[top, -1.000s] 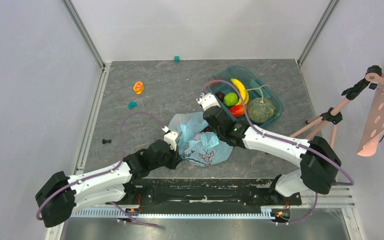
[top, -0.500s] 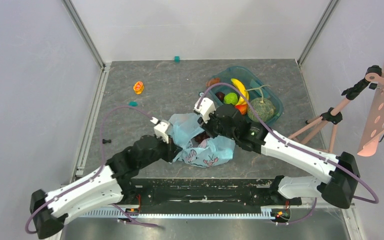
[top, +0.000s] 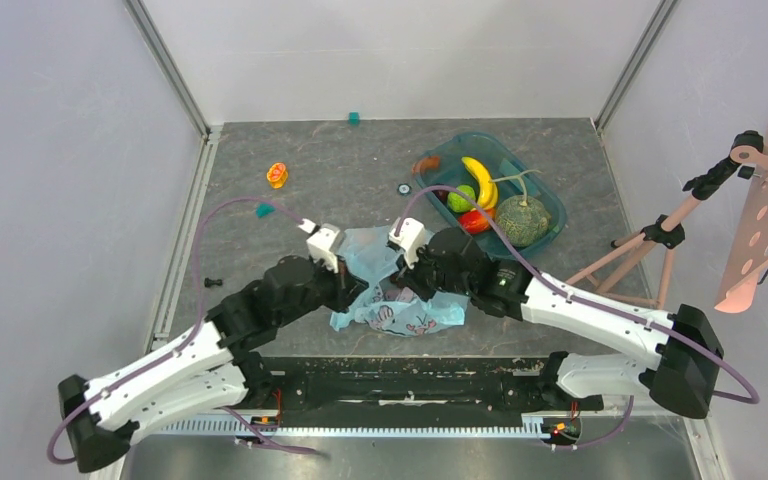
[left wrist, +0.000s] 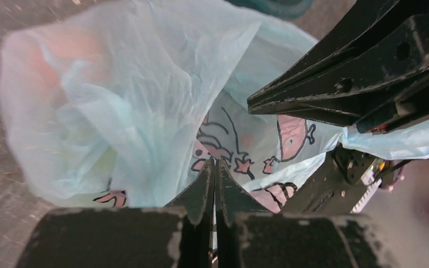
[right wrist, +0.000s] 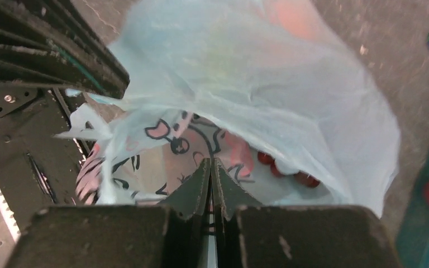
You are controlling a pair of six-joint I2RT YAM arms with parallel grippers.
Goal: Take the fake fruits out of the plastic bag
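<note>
Clutter first, top view: a small orange toy (top: 277,175) at 10 o'clock from the plastic bag (top: 410,312), a teal block (top: 354,118) far out at 12, a black bit (top: 213,284) at 9 and a tripod (top: 660,235) off at 3. Both arms crowd over the bag from 7 and 4 - each blocks part of the other's wrist cam.

Teal tray (top: 508,152) at 1 o'clock holds the melon (top: 522,220), green apple (top: 460,200), banana (top: 477,178) + red mango (top: 474,221).

The bag sits crumpled near mid-table. Left gripper (left wrist: 214,164) is pinched tight on bag film, and the right gripper (right wrist: 210,163) is too. Dark red grapes (right wrist: 290,174) are inside the bag. There's also a pinkish-orange blur thru the film - can't tell what.
</note>
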